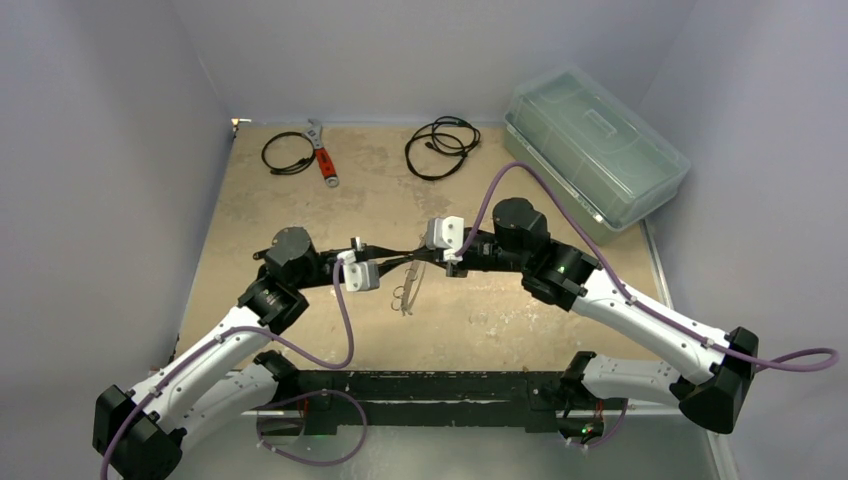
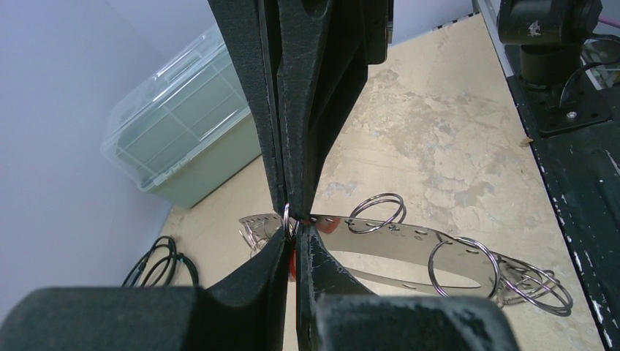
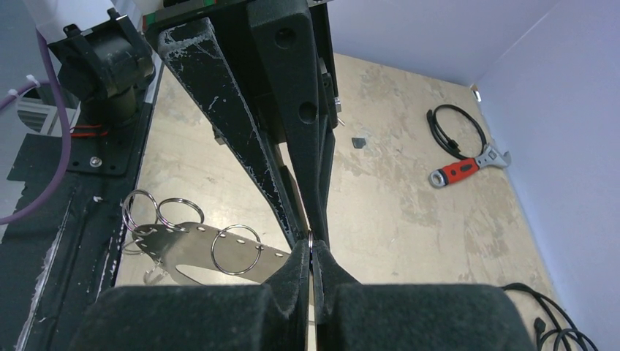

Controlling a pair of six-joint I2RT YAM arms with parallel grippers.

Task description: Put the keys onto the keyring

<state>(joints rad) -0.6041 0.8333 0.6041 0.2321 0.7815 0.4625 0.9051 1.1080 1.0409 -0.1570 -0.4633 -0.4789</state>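
Both arms meet over the middle of the table (image 1: 520, 325), tip against tip. The left gripper (image 2: 295, 232) is nearly closed. In its own wrist view a bit of red shows deep between its pads. I take this for the red head of a key (image 2: 293, 262), though too little of it is seen to be sure. The right gripper (image 3: 312, 247) is pressed shut. A small split ring, the keyring (image 3: 311, 235), stands out just at its tips, exactly where the two claws touch. Whether the right claw alone holds this ring, or both do, I cannot tell.

Just below the grippers in the top view is a shiny flat metal strip (image 2: 395, 245) with a row of small holes. Several larger split rings (image 3: 235, 251) are threaded through it. It is held up at the claws.

In my judgement the step in hand is the threading of the first key onto the ring. The pictures do not show that the key already hangs on it, so I count nothing as finished. No blue or dark key is visible anywhere, so these are probably still to do.

The red-handled wrench (image 1: 322, 157) and the black cables (image 1: 443, 147) lie at the top of the table, and the clear plastic box (image 1: 595, 155) is at the upper right, all well apart from the work.
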